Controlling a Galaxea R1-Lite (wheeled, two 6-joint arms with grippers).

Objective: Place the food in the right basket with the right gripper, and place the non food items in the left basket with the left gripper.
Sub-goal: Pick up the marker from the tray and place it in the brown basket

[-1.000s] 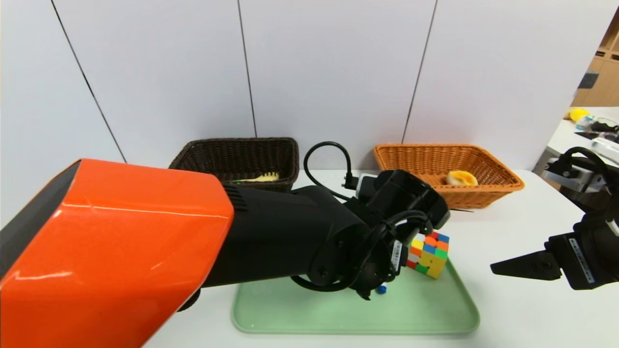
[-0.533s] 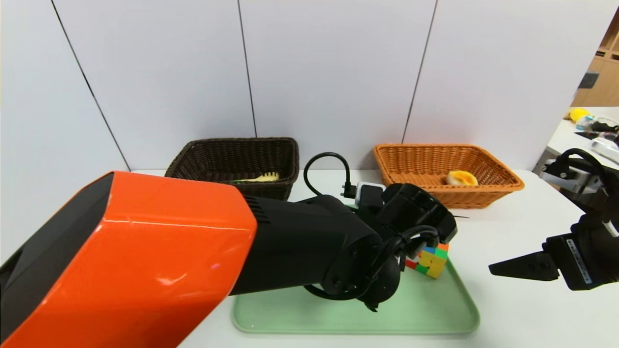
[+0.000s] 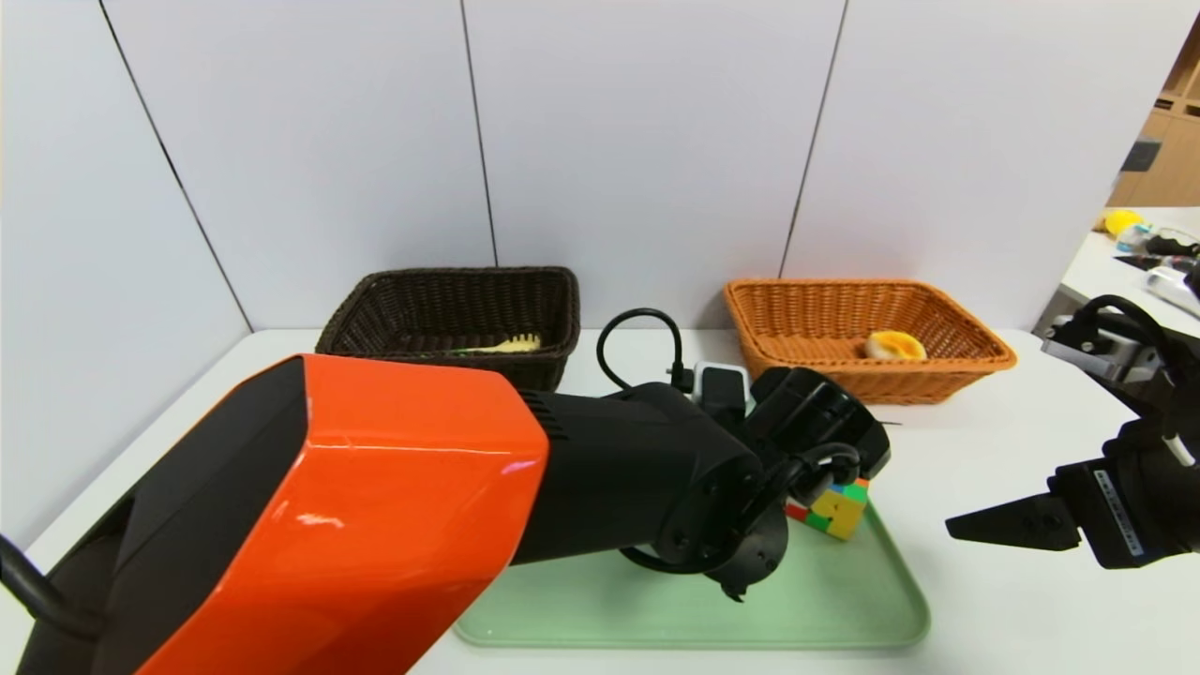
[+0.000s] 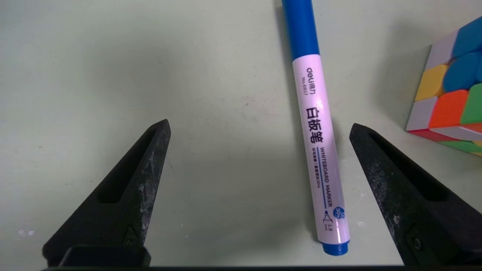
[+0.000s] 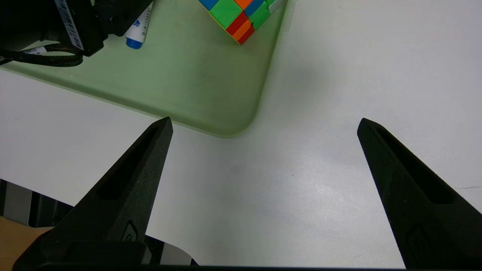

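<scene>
Two non-food things are left on the pale green plastic tray (image 3: 872, 609): the white whiteboard marker with a blue cap (image 4: 318, 128) and the multicoloured puzzle cube (image 3: 834, 506), which sits at the tray's far right. Over the last second the left gripper (image 4: 260, 130), black on its orange-shelled forearm, has sunk lower over the tray and now hides most of the cube from the head camera. Its claw stands wide and empty, with the marker lying flat on the tray between the fingers, closer to one of them and touching neither. That suggests the marker is the next pick, with only a little more descent needed before closing. The pale yellow fork with a green handle (image 3: 502, 346) already lies in the dark brown woven basket (image 3: 375, 300) at far left, and the small yellow-topped bun (image 3: 895, 346) rests in the orange-brown wicker basket (image 3: 975, 347) at far right. The right gripper (image 5: 263, 124) hangs parked over bare white table (image 3: 984, 450) right of the tray, its claw wide and empty.
</scene>
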